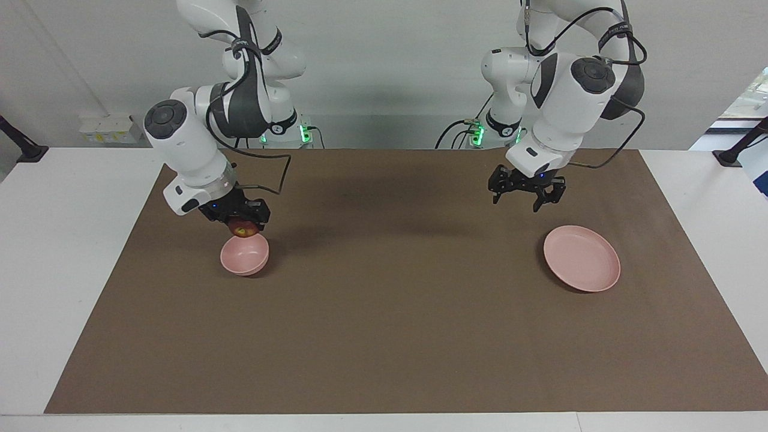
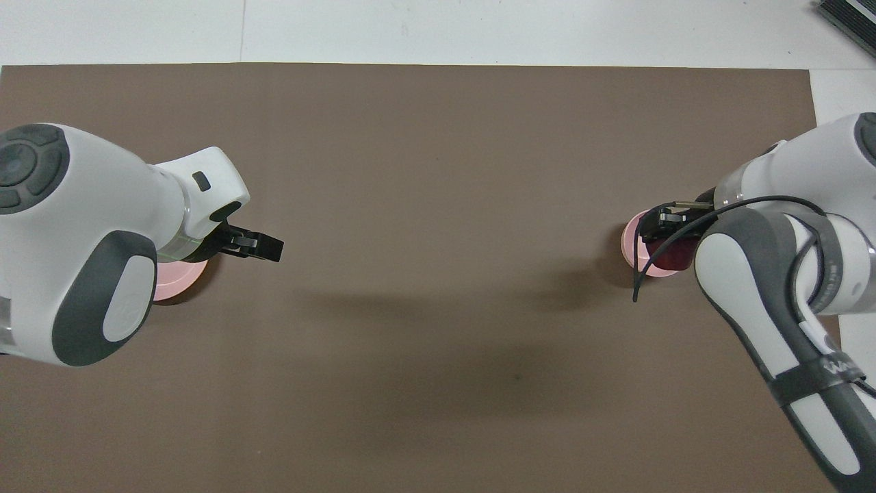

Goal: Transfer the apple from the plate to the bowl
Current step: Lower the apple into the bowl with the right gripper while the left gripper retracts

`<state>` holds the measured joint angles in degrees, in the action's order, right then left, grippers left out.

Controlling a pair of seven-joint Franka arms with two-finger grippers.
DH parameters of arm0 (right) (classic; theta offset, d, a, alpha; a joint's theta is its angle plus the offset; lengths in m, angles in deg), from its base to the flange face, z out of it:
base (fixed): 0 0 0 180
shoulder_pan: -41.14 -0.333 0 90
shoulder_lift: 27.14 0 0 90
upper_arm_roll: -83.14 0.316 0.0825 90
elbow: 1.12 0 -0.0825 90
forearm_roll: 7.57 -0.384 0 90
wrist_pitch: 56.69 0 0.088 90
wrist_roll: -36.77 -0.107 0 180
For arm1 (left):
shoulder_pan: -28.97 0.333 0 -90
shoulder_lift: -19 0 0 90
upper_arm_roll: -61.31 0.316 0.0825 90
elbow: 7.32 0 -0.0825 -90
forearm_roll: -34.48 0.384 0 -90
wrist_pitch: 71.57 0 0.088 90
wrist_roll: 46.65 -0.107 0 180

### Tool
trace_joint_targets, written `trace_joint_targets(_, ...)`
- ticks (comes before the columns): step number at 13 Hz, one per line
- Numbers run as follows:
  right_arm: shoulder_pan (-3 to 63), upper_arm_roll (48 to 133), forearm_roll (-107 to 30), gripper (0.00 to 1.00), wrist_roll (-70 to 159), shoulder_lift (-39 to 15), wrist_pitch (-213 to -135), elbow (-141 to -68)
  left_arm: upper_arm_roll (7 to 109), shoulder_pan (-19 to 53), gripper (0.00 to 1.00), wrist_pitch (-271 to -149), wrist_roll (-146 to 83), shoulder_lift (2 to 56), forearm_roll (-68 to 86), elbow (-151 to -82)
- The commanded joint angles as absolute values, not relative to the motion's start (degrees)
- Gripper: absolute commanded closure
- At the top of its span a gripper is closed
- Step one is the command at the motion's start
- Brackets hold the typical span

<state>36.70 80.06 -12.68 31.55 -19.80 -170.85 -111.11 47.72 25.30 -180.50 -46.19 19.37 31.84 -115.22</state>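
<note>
The dark red apple with a yellowish patch is held in my right gripper, which is shut on it just over the small deep pink bowl at the right arm's end of the mat. In the overhead view the apple and my right gripper cover most of the bowl. The flat pink plate lies empty at the left arm's end. My left gripper hangs open and empty in the air over the mat beside the plate. In the overhead view the left arm hides most of the plate.
A brown mat covers the white table. Only the bowl and the plate stand on it.
</note>
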Motion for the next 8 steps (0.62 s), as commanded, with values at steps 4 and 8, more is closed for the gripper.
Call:
trace_joint_targets(4, 39.5, 80.8, -10.8, 1.00, 32.4, -16.1, -179.3, -114.1, 47.6, 29.3, 0.00, -169.6, -46.5, 19.5, 35.3, -104.3)
trace_joint_targets(8, 39.8, 80.8, -10.8, 1.00, 30.2, -12.5, -181.0, -111.5, 47.7, 30.5, 0.00, -159.7, -46.7, 19.4, 37.2, -95.0)
